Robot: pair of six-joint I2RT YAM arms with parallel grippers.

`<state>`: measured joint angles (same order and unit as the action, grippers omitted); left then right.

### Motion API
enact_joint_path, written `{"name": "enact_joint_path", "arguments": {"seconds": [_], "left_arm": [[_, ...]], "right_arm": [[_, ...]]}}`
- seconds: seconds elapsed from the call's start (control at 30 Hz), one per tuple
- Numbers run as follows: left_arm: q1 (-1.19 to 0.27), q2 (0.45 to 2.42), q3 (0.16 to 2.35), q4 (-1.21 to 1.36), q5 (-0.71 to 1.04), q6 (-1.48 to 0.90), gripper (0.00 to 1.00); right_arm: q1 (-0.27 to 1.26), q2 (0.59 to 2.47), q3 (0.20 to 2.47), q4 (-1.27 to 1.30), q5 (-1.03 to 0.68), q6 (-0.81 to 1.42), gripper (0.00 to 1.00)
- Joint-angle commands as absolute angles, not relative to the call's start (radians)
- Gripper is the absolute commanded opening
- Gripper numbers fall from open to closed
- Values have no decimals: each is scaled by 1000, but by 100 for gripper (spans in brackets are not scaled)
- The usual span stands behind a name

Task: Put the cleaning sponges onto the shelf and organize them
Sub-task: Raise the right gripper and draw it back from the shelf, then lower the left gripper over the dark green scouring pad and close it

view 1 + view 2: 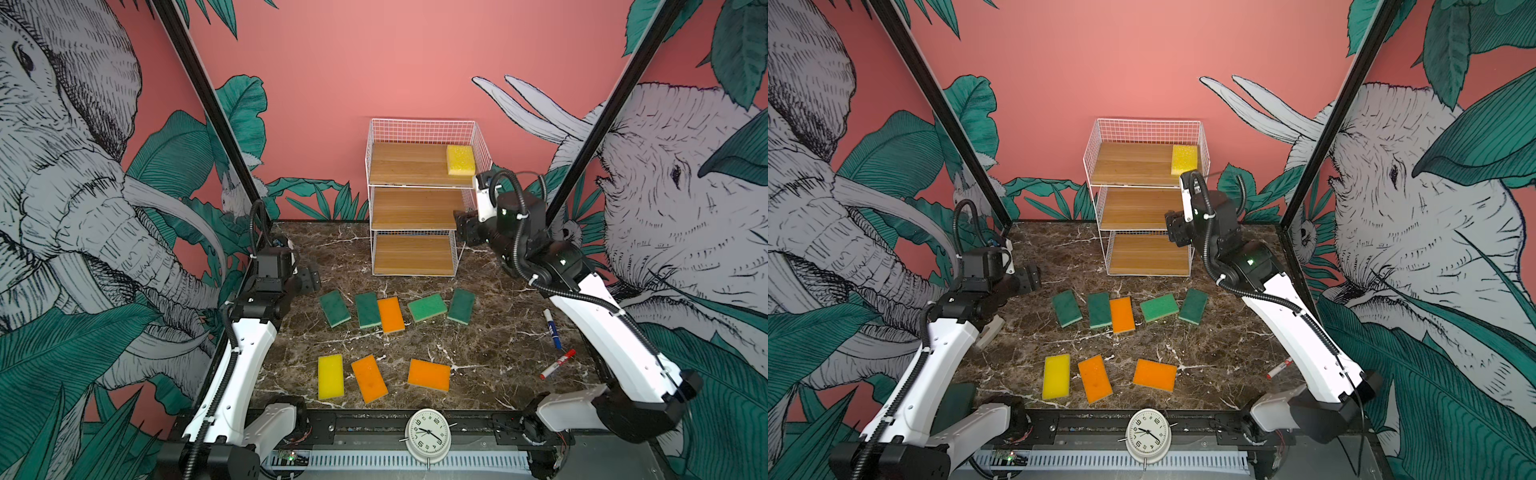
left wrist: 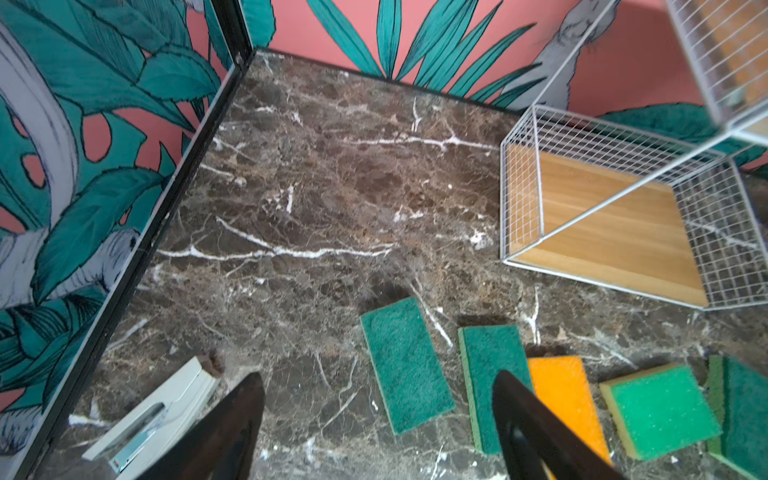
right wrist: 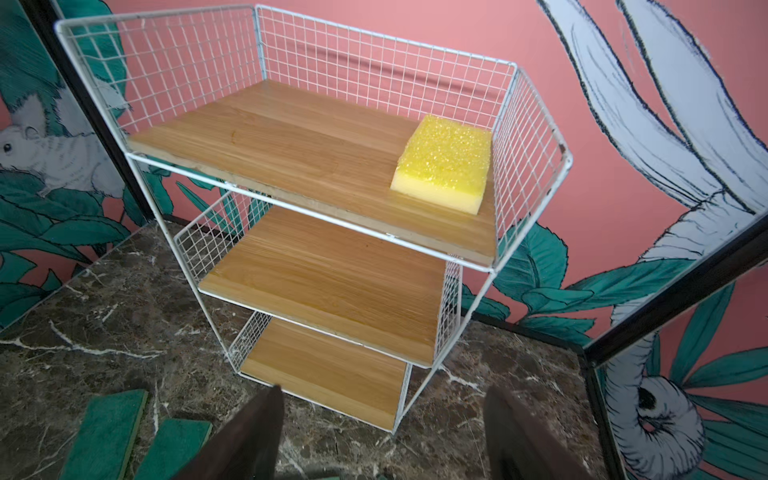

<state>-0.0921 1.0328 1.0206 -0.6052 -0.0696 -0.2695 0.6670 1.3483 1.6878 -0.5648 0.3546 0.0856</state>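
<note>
One yellow sponge on shelf top, long axis front-to-back; left pincer, right pincer agape, empty.

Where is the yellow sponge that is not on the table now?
In both top views the yellow sponge lies flat on the top board of the shelf, at its right end beside the wire side wall.

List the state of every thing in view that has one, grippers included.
Shelf, upright; middle and bottom boards bare.
Yellow sponge, flat on top board, right end.
Second yellow sponge, flat on table.
Green sponges, four flat on table.
Orange sponges, three flat on table.
Left gripper, jaws open, empty.
Right gripper, jaws open, empty.
Markers, lying on table.
</note>
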Motion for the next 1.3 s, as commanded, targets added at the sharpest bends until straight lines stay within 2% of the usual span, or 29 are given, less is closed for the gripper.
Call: {"name": "enact_joint_path", "arguments": {"seconds": [0.0,0.13,0.33,0.43,0.8,1.27], "left_arm": [[-107,1017,995,-672,-85,-278,87],[-150,1019,988,-700,-104,-291,87],[-316,1093,1002,-777,-208,-302,87],[-354,1121,985,-779,-197,-332,87],[-388,1194,873,-651,-97,-415,87],[-388,1328,803,-544,-108,-481,88]], "right_arm": [[682,1287,1587,-499,346,145,83],[683,1267,1519,-561,335,185,87],[680,1241,1367,-572,328,251,90],[681,1219,1273,-559,321,291,91],[652,1206,1067,-534,275,425,93],[620,1218,945,-463,209,481,95]]}}
